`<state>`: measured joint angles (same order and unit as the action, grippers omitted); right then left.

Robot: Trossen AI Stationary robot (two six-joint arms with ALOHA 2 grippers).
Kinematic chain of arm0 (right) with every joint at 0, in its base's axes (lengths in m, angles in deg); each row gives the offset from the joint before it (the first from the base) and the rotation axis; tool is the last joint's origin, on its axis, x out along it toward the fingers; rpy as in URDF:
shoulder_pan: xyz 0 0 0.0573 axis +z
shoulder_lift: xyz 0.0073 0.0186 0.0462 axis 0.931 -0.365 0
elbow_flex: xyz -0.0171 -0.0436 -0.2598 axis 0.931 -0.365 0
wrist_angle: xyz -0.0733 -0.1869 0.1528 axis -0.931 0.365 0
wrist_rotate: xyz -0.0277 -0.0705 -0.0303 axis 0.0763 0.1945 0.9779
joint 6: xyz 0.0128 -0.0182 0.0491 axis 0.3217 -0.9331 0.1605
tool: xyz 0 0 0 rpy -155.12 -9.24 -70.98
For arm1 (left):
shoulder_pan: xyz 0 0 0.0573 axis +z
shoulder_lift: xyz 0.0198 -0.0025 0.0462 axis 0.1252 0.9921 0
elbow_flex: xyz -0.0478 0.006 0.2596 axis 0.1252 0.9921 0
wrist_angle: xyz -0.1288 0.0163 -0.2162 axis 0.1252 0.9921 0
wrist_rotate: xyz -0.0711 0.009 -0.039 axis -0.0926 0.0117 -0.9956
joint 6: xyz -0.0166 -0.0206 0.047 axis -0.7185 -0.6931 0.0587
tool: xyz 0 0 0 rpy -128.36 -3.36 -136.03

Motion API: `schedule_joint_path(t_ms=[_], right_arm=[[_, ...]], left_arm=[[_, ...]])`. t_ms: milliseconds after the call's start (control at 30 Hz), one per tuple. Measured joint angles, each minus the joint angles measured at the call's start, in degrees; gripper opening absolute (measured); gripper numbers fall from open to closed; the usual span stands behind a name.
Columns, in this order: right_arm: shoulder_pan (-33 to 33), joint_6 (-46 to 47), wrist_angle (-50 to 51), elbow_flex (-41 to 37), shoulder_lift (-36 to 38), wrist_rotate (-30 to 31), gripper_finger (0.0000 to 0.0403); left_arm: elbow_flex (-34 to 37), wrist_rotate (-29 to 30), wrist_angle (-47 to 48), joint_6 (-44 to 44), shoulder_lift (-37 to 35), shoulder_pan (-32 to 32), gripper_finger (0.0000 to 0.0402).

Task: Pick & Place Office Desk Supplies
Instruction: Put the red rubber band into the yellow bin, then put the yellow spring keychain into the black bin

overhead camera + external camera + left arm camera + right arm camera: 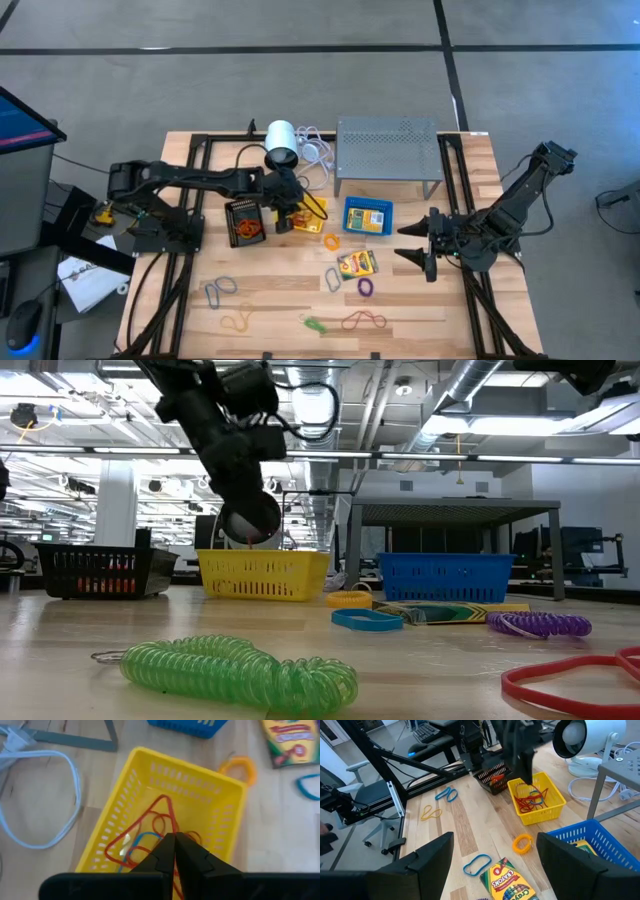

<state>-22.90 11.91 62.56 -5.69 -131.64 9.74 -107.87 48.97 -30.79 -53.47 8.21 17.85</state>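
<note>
Rubber bands (150, 832), red and blue loops, lie tangled in the bottom of my yellow basket (120, 795), which is where loose bands belong, since its walls stop them from springing away across the wood. My left gripper (174, 851) hangs directly above that pile with its two fingers pinched flat against each other; I see no band caught between the tips, so I judge it is clenched on nothing. More supplies wait on the open table: an orange ring (331, 241) at about four o'clock from the yellow basket, a crayon box (357, 263) a little farther the same way, a blue loop (332, 279) and a purple coil (365, 287) beside it, and green (314, 324), red (362, 321), yellow (237, 322) and blue (220, 288) bands strung along the near edge. A second crayon box lies in the blue basket (368, 216) at three o'clock from the yellow one, so the boxes seem sorted apart from the bands, and a black basket (247, 221) at nine o'clock holds something orange. My right gripper (492, 852) waits over the table's right side, fingers spread wide and empty, pointing toward the loose crayon box, which I judge a sensible next pick for it.
</note>
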Motion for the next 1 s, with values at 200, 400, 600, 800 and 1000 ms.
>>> schedule_joint_path(t_ms=[200,400,600,800,1000], right_arm=[[0.00,0.00,0.20,0.00,0.00,0.00,0.0280],[0.00,0.00,0.41,0.00,0.00,0.00,0.0280],[0.00,0.00,0.41,0.00,0.00,-0.02,0.0280],[0.00,0.00,0.39,0.00,-0.22,0.00,0.0280],[-3.28,-0.07,-0.46,0.00,-1.03,-2.05,0.0280]], left_arm=[[0.00,-0.98,-0.65,-0.03,2.94,0.39,0.0005],[0.00,-2.80,-1.21,0.21,2.55,0.39,0.0041],[-0.04,-2.76,-1.60,0.21,2.45,0.59,0.0119],[-0.04,-2.26,-1.55,-1.29,2.45,0.59,0.0189],[-0.34,-7.21,-1.93,-6.33,-1.53,0.62,0.0215]])
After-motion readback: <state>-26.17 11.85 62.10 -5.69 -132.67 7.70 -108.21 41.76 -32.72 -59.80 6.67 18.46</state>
